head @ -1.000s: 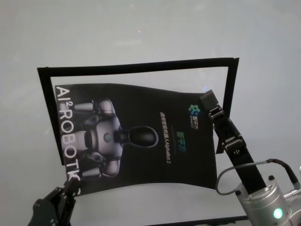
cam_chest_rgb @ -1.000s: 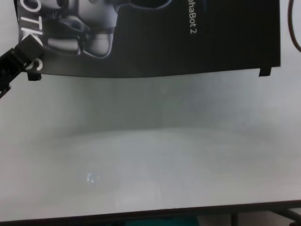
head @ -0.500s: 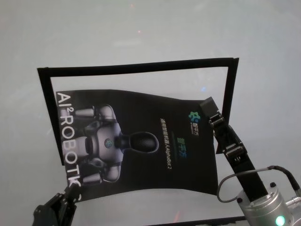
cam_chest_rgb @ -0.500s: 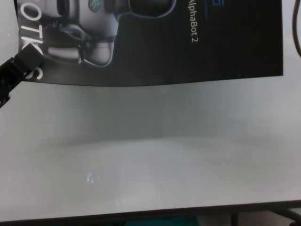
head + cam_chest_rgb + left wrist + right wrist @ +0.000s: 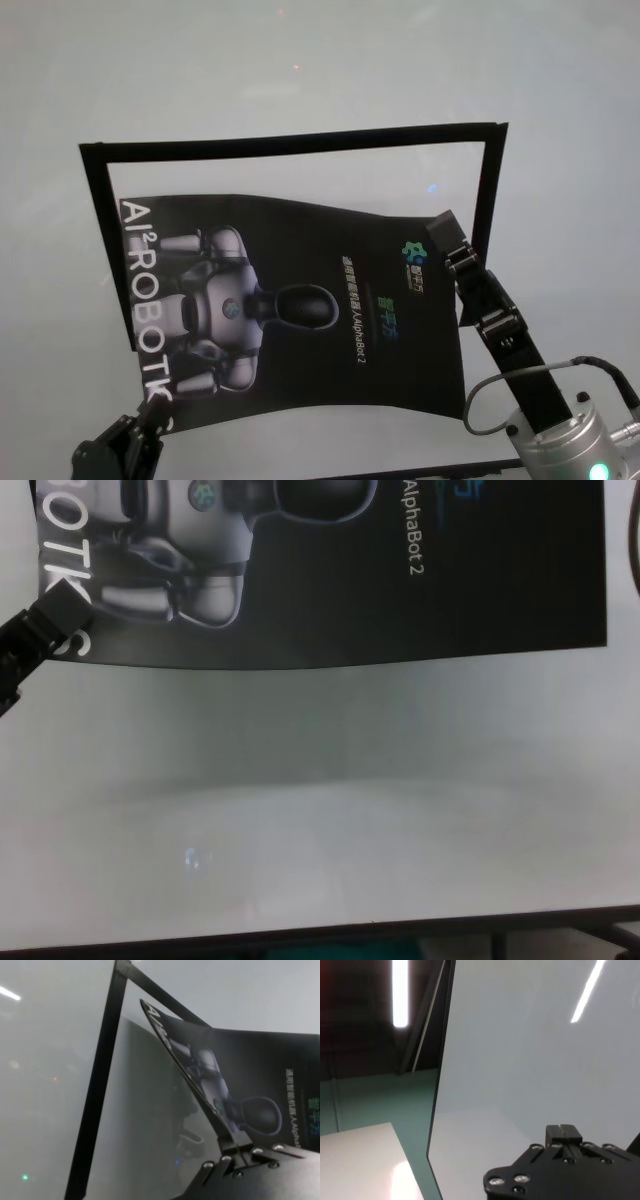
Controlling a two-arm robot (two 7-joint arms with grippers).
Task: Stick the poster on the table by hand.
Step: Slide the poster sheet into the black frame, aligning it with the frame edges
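The poster (image 5: 300, 310) is a black glossy sheet with a silver-grey robot figure and white lettering. It hangs curved above the table (image 5: 300, 70). My left gripper (image 5: 150, 408) is shut on its near left corner, as the chest view (image 5: 62, 605) and the left wrist view (image 5: 235, 1144) also show. My right gripper (image 5: 441, 228) is shut on its far right corner. In the right wrist view its closed fingertips (image 5: 563, 1132) show, but the poster is hidden there. The poster's lower half fills the top of the chest view (image 5: 420, 580).
Narrow black tape strips lie on the table in an open frame: one along the far side (image 5: 290, 142), one at the left (image 5: 100, 230), one at the right (image 5: 485, 210). The left strip shows in the left wrist view (image 5: 97, 1085). The table's dark front edge (image 5: 320, 942) is near.
Both grippers have drawn the poster a little toward me. Its far edge sits farther from the far tape strip, and its near edge reaches lower in the chest view.
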